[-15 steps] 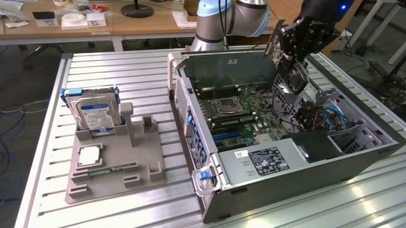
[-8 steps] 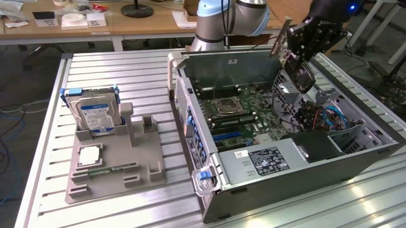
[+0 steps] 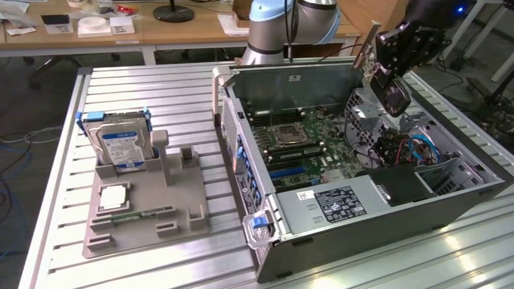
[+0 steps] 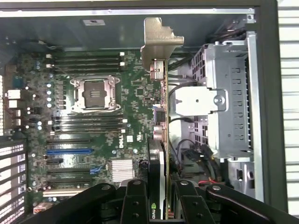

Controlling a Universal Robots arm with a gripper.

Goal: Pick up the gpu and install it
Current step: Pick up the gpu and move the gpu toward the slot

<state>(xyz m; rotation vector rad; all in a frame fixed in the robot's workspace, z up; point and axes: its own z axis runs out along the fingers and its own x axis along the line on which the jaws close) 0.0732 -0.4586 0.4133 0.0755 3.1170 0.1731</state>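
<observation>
Gripper (image 4: 159,203) was part-closed, clamped on the gpu (image 4: 162,116) across both faces. Card was held edge-on over the open PC case (image 3: 449,198), metal bracket end by a case wall. It hung above the motherboard (image 4: 93,130) edge, next to the silver drive cage (image 4: 229,93), not in a slot yet. Hard drive (image 3: 120,144) stood upright in grey parts holder (image 3: 189,220) on the desk (image 3: 136,84), well apart from the case.

Bright, even room light. Glare on table (image 3: 470,244) at exterior view's right. Case (image 3: 297,78) interior dimmer, seemingly self-shadowed.
</observation>
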